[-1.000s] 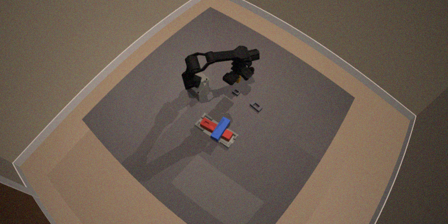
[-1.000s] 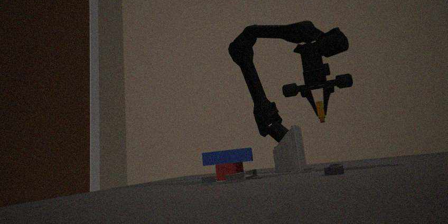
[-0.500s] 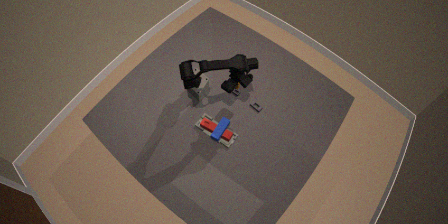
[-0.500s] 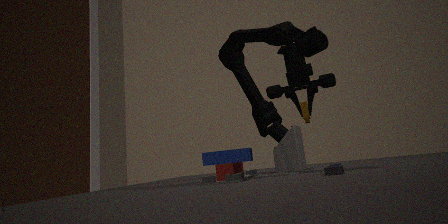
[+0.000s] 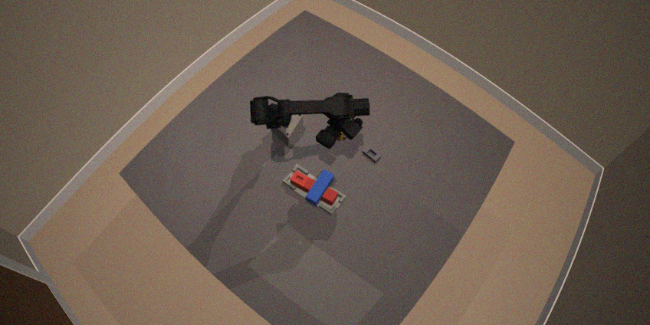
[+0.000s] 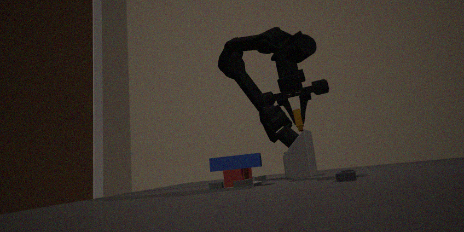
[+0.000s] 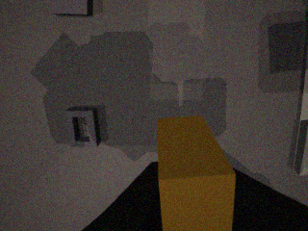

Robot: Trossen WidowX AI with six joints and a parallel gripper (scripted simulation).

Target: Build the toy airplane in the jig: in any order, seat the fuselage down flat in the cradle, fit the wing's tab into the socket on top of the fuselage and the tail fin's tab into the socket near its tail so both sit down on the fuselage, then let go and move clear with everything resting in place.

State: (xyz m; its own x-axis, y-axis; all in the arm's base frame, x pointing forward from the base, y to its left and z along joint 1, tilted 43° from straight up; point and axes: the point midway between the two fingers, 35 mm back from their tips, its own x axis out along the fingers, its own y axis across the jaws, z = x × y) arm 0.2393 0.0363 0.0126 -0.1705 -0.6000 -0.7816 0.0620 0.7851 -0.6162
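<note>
My gripper (image 5: 339,133) (image 6: 299,123) (image 7: 183,169) is shut on the yellow tail fin (image 6: 297,116) (image 7: 194,202), held up in the air with its narrow tab pointing down. In the exterior view it hangs in line with the top of the arm's base, well above the jig's height. The red fuselage (image 5: 331,196) (image 6: 230,179) lies in the pale grey cradle (image 5: 300,168). The blue wing (image 5: 320,186) (image 6: 235,162) sits across the fuselage. The open tail socket (image 5: 299,177) shows near the fuselage's upper-left end. The wing's tab is hidden.
A dark grey holder (image 5: 375,157) (image 6: 345,175) lies to the right of the gripper in the top view. A small hollow holder (image 7: 92,130) shows left of the fin in the wrist view. The arm's pale base (image 6: 300,157) stands behind the cradle.
</note>
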